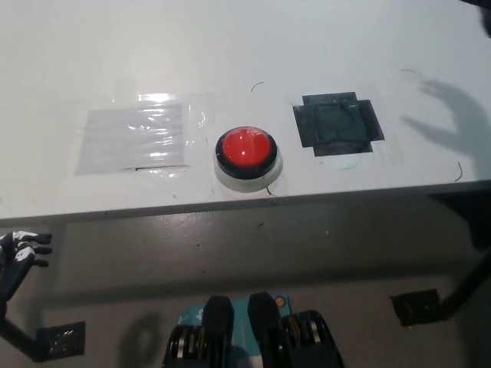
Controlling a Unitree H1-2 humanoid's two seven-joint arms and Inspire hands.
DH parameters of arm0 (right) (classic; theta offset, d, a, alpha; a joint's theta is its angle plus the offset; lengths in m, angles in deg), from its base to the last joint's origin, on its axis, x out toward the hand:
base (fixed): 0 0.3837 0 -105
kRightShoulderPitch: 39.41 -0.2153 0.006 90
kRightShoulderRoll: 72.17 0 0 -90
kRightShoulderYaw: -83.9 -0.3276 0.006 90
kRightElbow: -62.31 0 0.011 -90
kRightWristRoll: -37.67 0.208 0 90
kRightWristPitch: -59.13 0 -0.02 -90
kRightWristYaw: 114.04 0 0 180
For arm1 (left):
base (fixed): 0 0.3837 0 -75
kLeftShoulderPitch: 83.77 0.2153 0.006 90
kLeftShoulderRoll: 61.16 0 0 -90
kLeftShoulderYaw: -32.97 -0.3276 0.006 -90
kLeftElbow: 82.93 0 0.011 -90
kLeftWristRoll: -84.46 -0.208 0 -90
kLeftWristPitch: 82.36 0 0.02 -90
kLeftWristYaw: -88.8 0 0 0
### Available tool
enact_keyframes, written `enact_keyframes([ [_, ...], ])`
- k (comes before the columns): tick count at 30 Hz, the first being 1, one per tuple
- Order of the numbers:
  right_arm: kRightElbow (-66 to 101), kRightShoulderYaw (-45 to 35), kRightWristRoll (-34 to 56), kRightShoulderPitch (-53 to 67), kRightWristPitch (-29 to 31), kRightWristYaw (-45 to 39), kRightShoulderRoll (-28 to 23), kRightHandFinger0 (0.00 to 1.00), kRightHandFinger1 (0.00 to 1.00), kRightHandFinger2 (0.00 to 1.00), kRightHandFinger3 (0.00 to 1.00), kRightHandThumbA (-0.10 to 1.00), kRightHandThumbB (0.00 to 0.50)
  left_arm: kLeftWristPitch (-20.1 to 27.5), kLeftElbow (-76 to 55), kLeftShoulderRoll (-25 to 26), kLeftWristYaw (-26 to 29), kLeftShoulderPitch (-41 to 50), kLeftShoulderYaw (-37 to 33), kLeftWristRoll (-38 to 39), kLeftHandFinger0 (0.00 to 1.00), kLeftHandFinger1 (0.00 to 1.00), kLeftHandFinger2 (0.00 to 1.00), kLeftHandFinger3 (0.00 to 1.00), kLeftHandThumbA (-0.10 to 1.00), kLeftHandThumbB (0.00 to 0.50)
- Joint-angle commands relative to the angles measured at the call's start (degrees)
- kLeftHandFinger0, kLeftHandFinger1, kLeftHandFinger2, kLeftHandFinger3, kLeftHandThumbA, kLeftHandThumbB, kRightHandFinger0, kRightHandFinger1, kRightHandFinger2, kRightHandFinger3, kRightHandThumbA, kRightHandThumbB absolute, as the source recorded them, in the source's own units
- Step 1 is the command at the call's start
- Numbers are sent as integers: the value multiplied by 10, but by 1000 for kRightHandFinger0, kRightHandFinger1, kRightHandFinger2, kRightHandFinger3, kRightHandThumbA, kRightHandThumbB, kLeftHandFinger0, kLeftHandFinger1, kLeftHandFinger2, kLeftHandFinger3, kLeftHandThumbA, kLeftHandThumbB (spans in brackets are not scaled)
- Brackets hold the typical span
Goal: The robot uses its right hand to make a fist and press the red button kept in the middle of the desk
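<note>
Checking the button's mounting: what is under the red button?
The red button sits in a black ring on a white base, resting on the white desk. The desk surface beneath the base is hidden.

left robot hand (19, 257) cropped at frame edge, open and empty

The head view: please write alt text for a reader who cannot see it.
A red button sits near the front edge of a white desk, between a clear taped sheet and a black tape patch. The white left hand rests at lower left, below the desk. A hand-shaped shadow falls at right; the right hand itself barely shows.
</note>
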Motion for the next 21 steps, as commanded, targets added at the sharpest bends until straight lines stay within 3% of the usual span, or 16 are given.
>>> enact_keyframes([
  [1,-20,9,-22,-73,23,14,42,278,149,153,350,852,281,13,-13,12,-4,-2,4,5,551,586,647,651,548,37],
  [3,-35,9,-31,-82,29,18,56,172,21,29,229,845,268,8,-16,13,-3,-1,3,2,571,606,666,662,549,27],
  [4,-43,12,-34,-88,35,17,65,93,4,6,158,856,259,10,-15,12,-3,-1,4,3,564,600,660,653,546,25],
  [5,-55,13,-34,-97,45,16,80,1,0,0,9,874,218,12,-15,12,-3,-1,3,2,584,612,666,650,535,16],
  [6,-64,15,-41,-104,51,21,90,0,0,0,0,871,238,19,-12,11,-4,-2,0,0,588,615,669,649,533,17],
  [10,-82,24,-49,-125,54,23,127,0,0,87,93,928,214,30,-2,12,-8,-4,0,4,545,573,633,625,539,15],
  [11,-84,24,-51,-126,54,22,130,0,0,133,186,932,211,31,-2,12,-9,-4,0,5,544,571,630,621,540,15],
  [16,-96,56,-57,-127,64,-3,170,0,0,222,315,891,188,26,-3,6,-6,-9,0,7,470,507,573,585,505,3],
  [21,-109,72,-68,-120,78,-3,193,0,0,274,336,914,216,21,-5,4,-7,-11,-1,7,508,537,594,606,505,0],
])
